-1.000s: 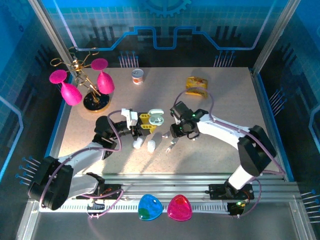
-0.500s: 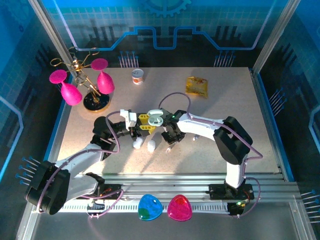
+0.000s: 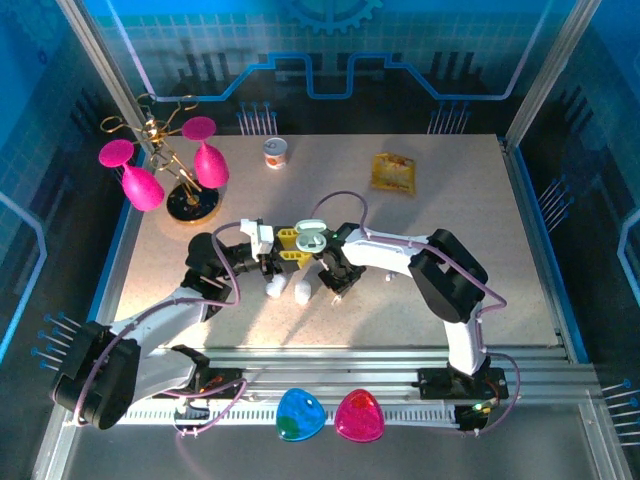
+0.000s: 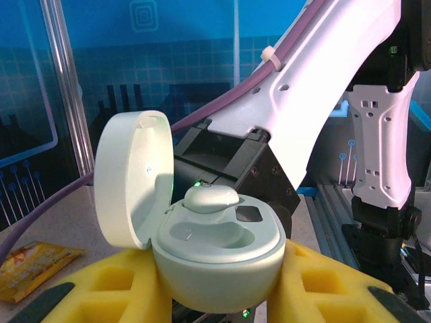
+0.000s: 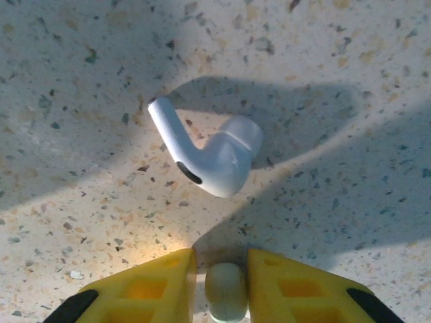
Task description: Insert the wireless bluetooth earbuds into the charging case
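Speckled table (image 5: 337, 67) carries a white earbud (image 5: 215, 158) lying flat. Its long axis runs diagonally in the right wrist view, stem tip toward the upper left and rounded head toward the right. Just below it, not touching, the right gripper (image 5: 221, 262) stands narrow, pinching a small pale bud (image 5: 225, 293). The left gripper (image 4: 219, 286) clamps the open case (image 4: 219, 259), lid (image 4: 128, 182) swung left, another earbud (image 4: 211, 198) seated inside.

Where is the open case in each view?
Top external: case at centre, between left gripper's yellow fingers.
Left wrist: case low centre, lid open to the left.
Right wrist: looks down at table with a white earbud.
Shared landmark: yellow packet, top external's far side, left wrist's lower left.
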